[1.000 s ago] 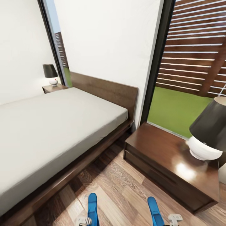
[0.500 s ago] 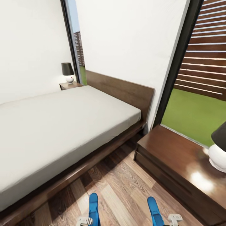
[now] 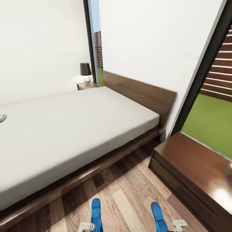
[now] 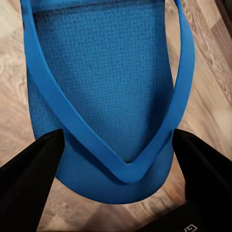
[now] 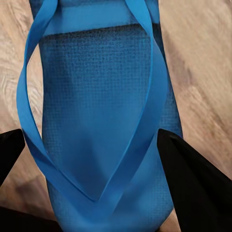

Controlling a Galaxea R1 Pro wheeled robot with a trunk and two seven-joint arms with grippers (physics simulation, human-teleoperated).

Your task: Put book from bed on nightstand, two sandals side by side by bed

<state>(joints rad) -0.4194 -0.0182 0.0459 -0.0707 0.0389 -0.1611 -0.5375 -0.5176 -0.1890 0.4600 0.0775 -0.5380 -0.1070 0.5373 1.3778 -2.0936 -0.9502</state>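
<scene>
- the bedroom's white wall and wood-plank floor frame the head view, with a dark-framed window at the right showing grass and a slatted fence.
- the bed lies across the left and middle, pale mattress on a dark wooden frame, headboard against the far wall.
- the near nightstand stands just beside the bed's head end at the right, its glossy top bare where it shows.
- the far nightstand sits on the bed's other side, carrying a small lamp with a dark shade.
- the left sandal and the right sandal appear at the bottom edge, well apart, heels pointing forward above the floor.
- the left pincer is grasping the left sandal, a black finger at each side of the sole.
- the right pincer is grasping the right sandal the same way.
- a small thin object, too cut off to identify, lies on the mattress at the far left edge.
</scene>
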